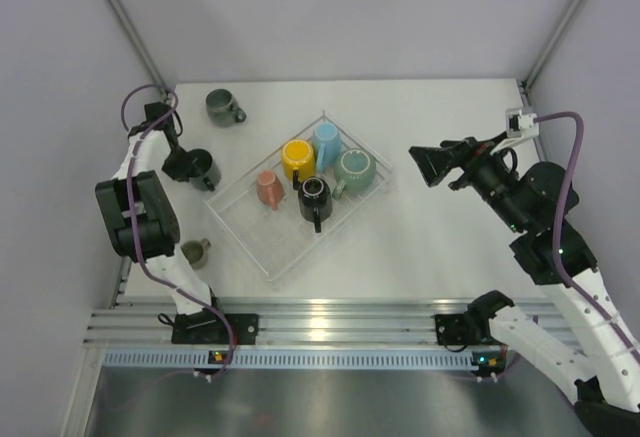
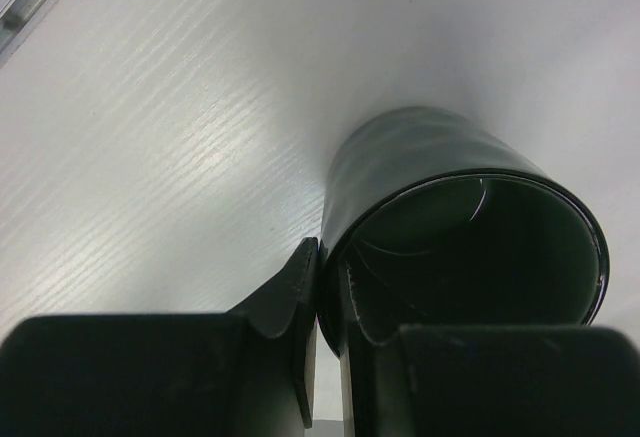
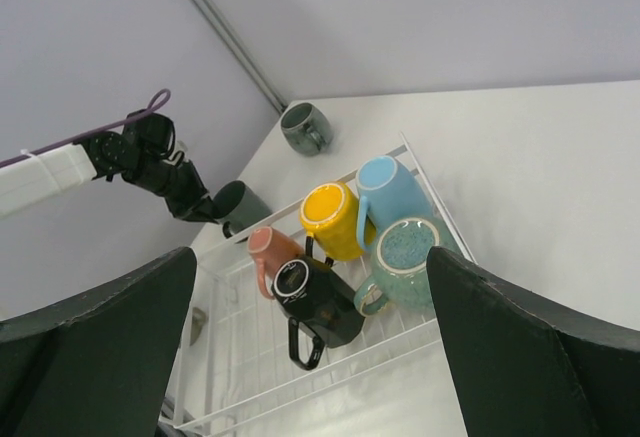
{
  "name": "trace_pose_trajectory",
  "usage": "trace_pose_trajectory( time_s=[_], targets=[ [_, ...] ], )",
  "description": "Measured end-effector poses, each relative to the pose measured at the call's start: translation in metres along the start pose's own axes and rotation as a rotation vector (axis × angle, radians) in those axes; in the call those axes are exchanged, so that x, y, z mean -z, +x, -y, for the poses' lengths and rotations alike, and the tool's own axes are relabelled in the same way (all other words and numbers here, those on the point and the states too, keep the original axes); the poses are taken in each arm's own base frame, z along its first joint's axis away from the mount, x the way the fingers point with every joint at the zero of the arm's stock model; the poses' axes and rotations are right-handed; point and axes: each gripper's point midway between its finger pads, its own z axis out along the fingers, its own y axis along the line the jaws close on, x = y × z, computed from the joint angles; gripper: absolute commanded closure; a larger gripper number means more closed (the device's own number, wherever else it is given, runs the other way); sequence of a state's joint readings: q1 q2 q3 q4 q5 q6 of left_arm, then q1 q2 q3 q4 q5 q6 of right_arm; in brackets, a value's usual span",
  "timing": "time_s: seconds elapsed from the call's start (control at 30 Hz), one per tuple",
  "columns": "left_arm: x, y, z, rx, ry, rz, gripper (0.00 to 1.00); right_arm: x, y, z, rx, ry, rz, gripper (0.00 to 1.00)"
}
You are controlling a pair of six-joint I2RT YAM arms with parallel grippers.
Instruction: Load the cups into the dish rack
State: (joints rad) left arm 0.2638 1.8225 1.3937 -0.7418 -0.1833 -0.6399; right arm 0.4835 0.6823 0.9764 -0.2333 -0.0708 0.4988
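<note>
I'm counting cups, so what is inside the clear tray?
Five cups sit inside the dish rack: the yellow cup, light blue cup, teal-green cup, pink cup and black cup. The rack floor under each is covered.

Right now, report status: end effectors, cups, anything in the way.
Left end effector shut on dark mug, left of rack. Right end effector open, empty. Five cups racked; grey mug, olive mug out. Nothing in the way.
</note>
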Motion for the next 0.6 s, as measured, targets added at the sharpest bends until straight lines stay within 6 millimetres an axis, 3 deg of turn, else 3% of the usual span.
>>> trace_pose_trajectory(
  time_s=[0.3, 0.43, 0.6],
  targets=[
    [0.011, -0.022, 0.016, -0.022, 0.066, 0.021, 1.0, -0.015, 0.01, 0.0, -0.006, -0.004, -0.062, 0.01],
    [0.032, -0.041, 0.036, -0.027, 0.159, 0.064, 1.0, -0.021, 0.005, -0.004, -0.005, -0.011, -0.064, 0.01],
    [0.081, -0.052, 0.063, -0.036, 0.352, 0.107, 1.0, -0.029, 0.0, -0.014, -0.007, -0.053, -0.073, 0.02]
  ],
)
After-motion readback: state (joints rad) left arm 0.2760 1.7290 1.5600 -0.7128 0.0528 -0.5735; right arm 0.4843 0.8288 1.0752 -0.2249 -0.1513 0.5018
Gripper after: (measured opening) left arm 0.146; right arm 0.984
